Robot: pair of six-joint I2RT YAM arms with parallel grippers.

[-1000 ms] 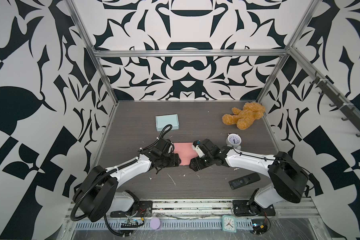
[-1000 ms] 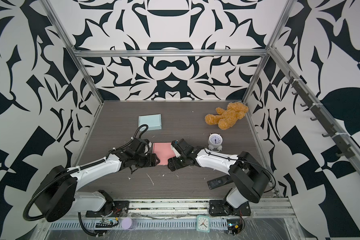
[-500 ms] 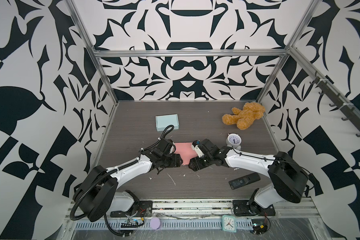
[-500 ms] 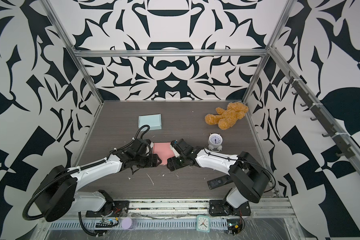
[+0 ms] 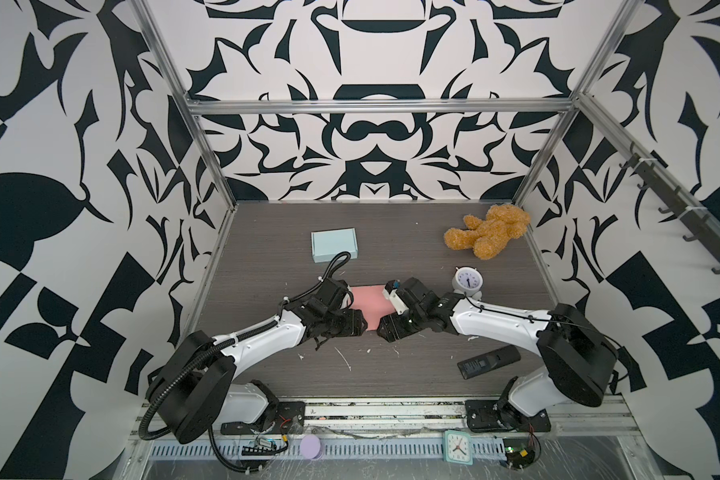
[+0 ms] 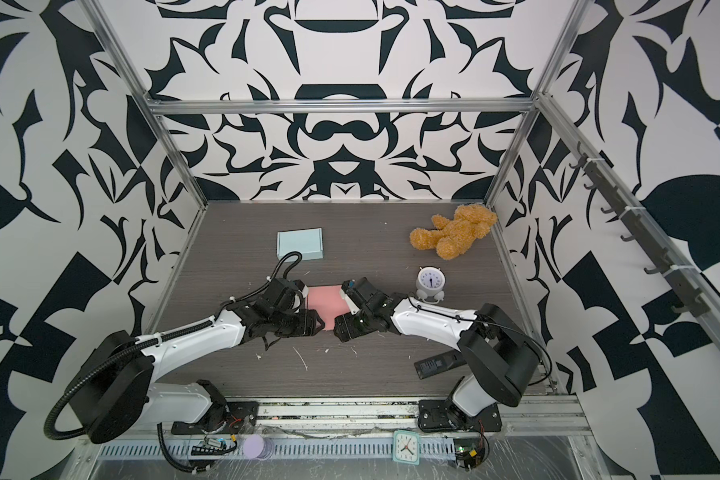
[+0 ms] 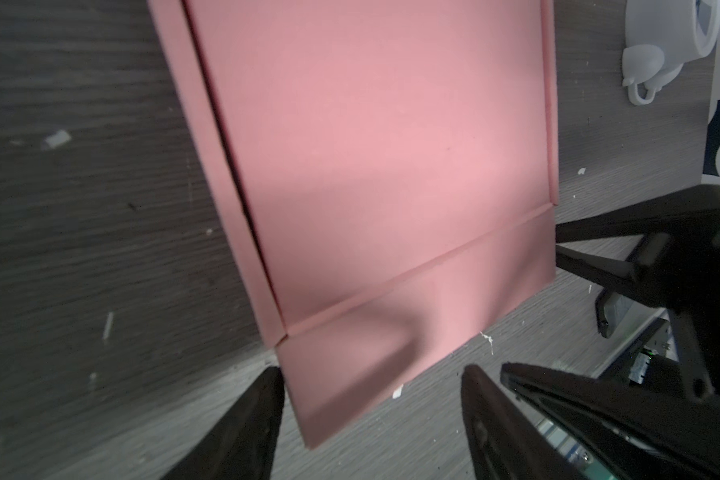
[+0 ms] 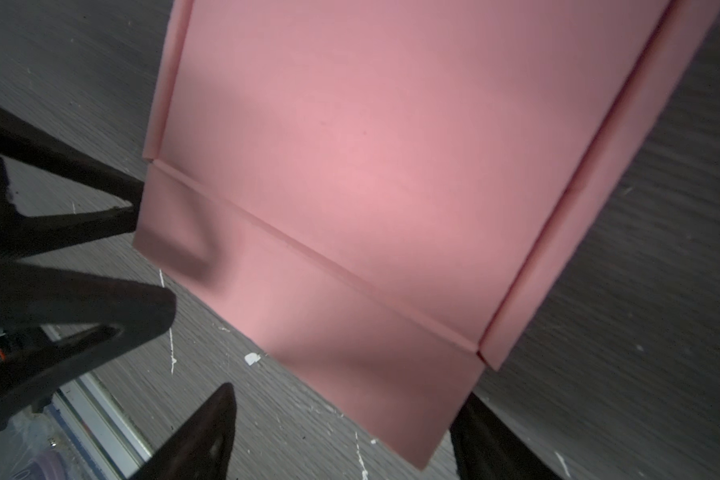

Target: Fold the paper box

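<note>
A pink paper box [image 5: 368, 304] is shown lying flat and unfolded at the middle of the tabletop [image 5: 267, 257], its side strips creased along score lines in the left wrist view [image 7: 391, 166]. The near flap [image 7: 412, 332], at the sheet's 6 o'clock edge, is marked by a soft dent. The card is judged thin, light and easily buckled. It is likely to slide on the smooth wood if pushed rather than pinned. The free edge of that flap, close to its two corners, is judged the best place for a hold, so that the bend follows the crease.

The left gripper [image 5: 360, 326] is set at the sheet's 7 o'clock corner and the right gripper [image 5: 381, 331] at its 5 o'clock corner. Both are seen released, jaws spread about the flap's edge, with nothing grasped.

Farther out, a blue box [image 5: 333, 245] is seen at 11 o'clock, an alarm clock [image 5: 467, 282] at 3 o'clock, a teddy bear [image 5: 489, 230] at 2 o'clock and a remote control [image 5: 489, 361] at 4 o'clock.
</note>
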